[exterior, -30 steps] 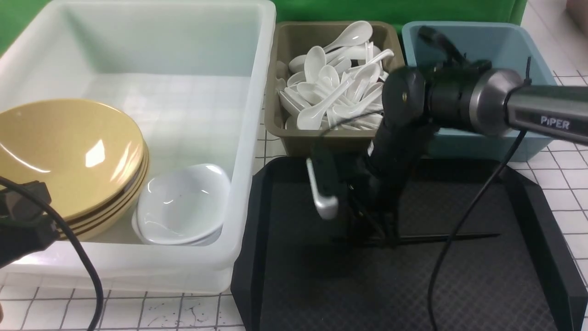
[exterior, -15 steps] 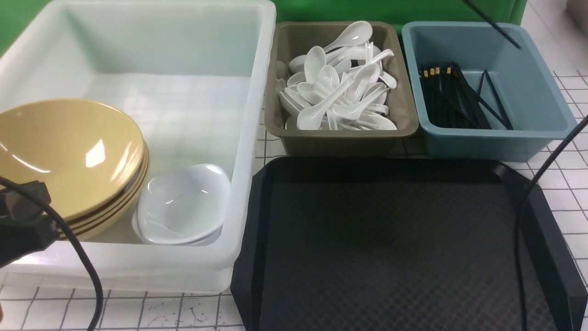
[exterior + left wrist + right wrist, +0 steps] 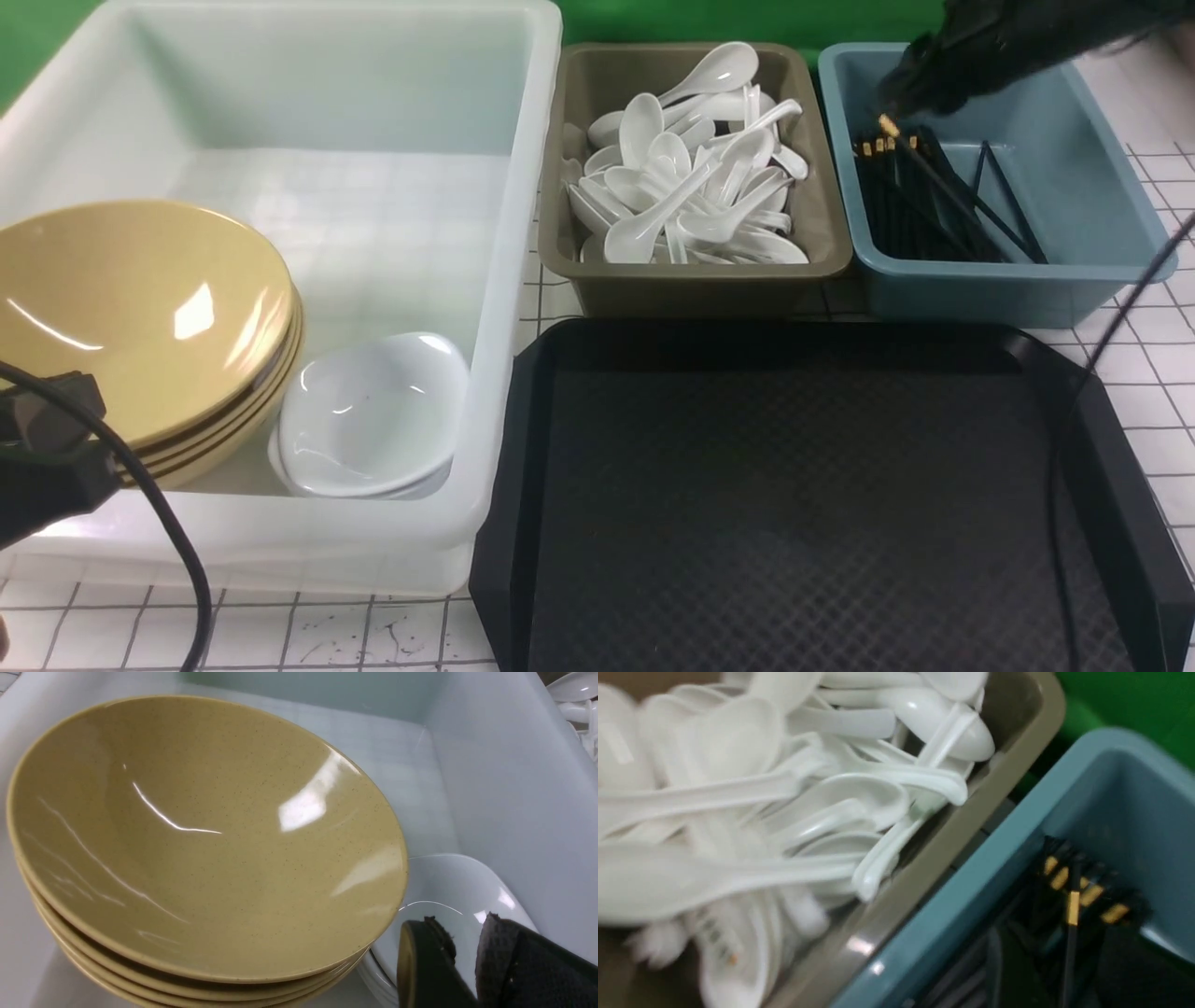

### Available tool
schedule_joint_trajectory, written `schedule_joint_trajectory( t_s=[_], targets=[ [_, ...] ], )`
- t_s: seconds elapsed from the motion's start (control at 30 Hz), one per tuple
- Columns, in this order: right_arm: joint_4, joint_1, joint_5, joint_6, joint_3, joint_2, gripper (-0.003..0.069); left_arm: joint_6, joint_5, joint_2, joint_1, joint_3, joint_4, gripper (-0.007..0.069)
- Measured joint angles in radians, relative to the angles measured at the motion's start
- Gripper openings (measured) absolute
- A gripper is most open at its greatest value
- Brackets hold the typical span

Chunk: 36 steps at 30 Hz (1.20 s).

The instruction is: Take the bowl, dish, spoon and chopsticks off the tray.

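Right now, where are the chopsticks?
Front view, far right: the chopsticks lie in the blue bin, beside the brown spoon bin, beyond the tray.

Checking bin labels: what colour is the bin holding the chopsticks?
Light blue bin; chopsticks black with gold bands. Clearest in the front view.

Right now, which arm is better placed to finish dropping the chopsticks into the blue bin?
Right. The right gripper is above the blue bin, at the chopsticks' gold-banded ends; the left gripper sits across in the white tub.
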Motion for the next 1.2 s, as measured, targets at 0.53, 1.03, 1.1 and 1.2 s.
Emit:
schedule_joint_trajectory(
  t_s=[0.53,1.03,1.1,1.2],
  targets=[
    [-0.175,0.027,0.18,0.321,0.422,-0.814,0.0038,0.0,0.001,0.0,0.0,0.001,0.0,0.0131],
    [-0.208,0.034,-0.105,0.429,1.441,-1.577,0.0038,0.0,0.001,0.0,0.0,0.001,0.0,0.0132],
    [-0.231,0.034,-0.122,0.435,1.517,-1.668,0.0038,0.0,0.001,0.0,0.0,0.001,0.0,0.0132],
    [-0.247,0.031,-0.227,0.468,1.621,-1.794,0.0038,0.0,0.001,0.0,0.0,0.001,0.0,0.0132]
  ],
)
